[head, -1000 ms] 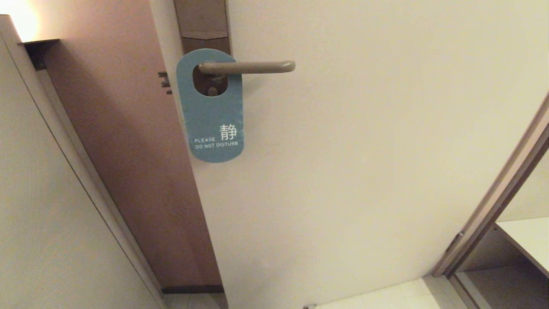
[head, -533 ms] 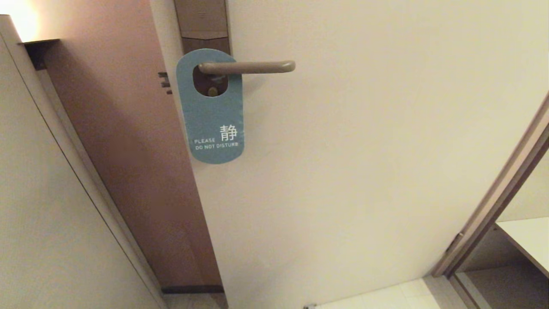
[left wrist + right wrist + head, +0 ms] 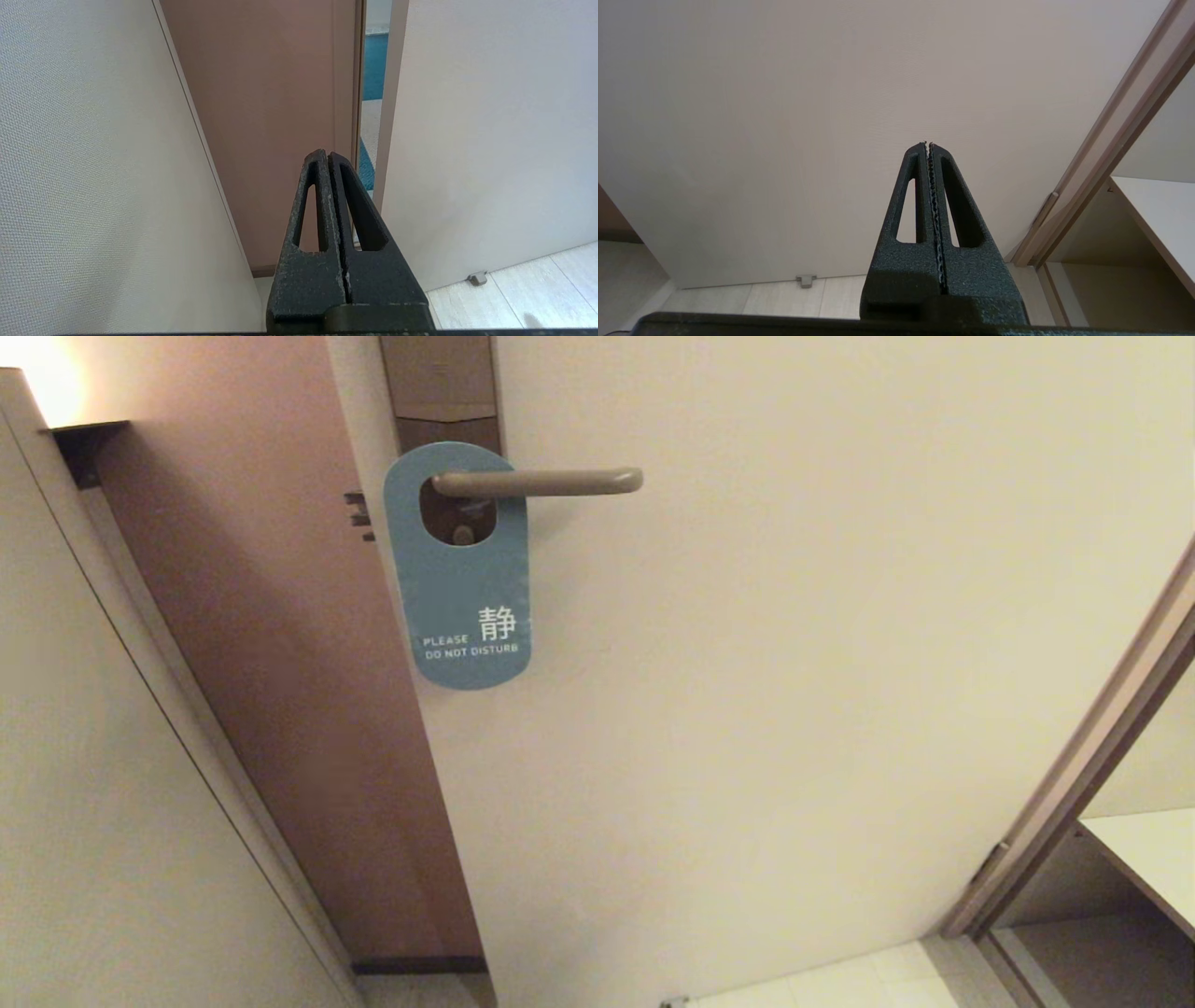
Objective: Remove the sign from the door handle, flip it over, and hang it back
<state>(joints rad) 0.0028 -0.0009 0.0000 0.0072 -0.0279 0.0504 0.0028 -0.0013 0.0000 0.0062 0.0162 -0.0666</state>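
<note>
The sign (image 3: 464,579) hangs on the door handle (image 3: 551,482) in the head view, teal "PLEASE DO NOT DISTURB" side facing me. The handle bar passes through its oval hole, close to the brownish lock plate (image 3: 439,387). Neither gripper shows in the head view. My left gripper (image 3: 327,156) is shut and empty, low down, facing the gap at the door's edge. My right gripper (image 3: 927,145) is shut and empty, low down, facing the bare lower part of the door. The sign and handle do not show in either wrist view.
The cream door (image 3: 794,691) stands ajar beside a brown panel (image 3: 280,663) and a pale wall (image 3: 84,784) on the left. A door frame (image 3: 1083,756) and a shelf (image 3: 1148,859) stand at the right. A small door stop (image 3: 805,280) sits on the tiled floor.
The sign sways very slightly on the handle. Nothing else has moved.
</note>
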